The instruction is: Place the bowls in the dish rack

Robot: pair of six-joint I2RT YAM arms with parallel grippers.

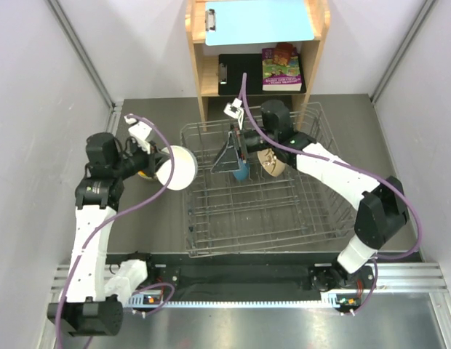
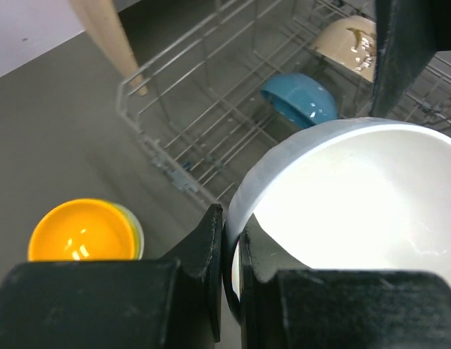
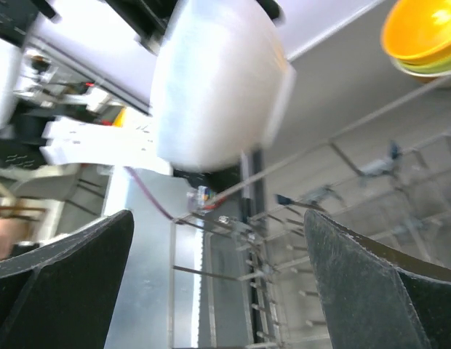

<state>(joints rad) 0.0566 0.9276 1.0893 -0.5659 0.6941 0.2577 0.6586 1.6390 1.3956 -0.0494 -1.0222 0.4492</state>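
Left hand [image 2: 231,251] had both fingers pinched tight on the rim of the white bowl [image 2: 356,203], one finger inside & one outside. The bowl was held up off the tabletop [image 1: 149,218] & tipped on edge, its hollow facing back toward that wrist. Hand & bowl hung right at the left wall of the dish rack [image 1: 284,211]. Whether the bowl touched the wire, I couldn't tell.

Below that hand & off to its outer side, on the tabletop outside the rack, sat the orange bowl [image 2: 81,231]. It was nested in the lime green bowl [image 2: 137,225], w/ only a sliver of green rim showing.

Right hand [image 1: 236,161] was over the far half of the rack, fingers spread wide w/ nothing btwn them. Just under its fingertips the blue bowl [image 2: 302,98] stood on edge among the prongs. From above the fingers overlapped it, but contact I couldn't make out. Just beside that hand, on its right, the beige speckled bowl [image 1: 273,163] leaned in the rack too. Straight ahead of the open fingers the white bowl showed only as a blurred dome in the right wrist view, w/ the orange & green pair further off past it.

Beyond the right hand, past the rack's far wall, stood the wooden shelf unit [image 1: 204,73]. A light blue clipboard [image 1: 258,20] lay on top & a colourful book [image 1: 282,69] on the shelf below
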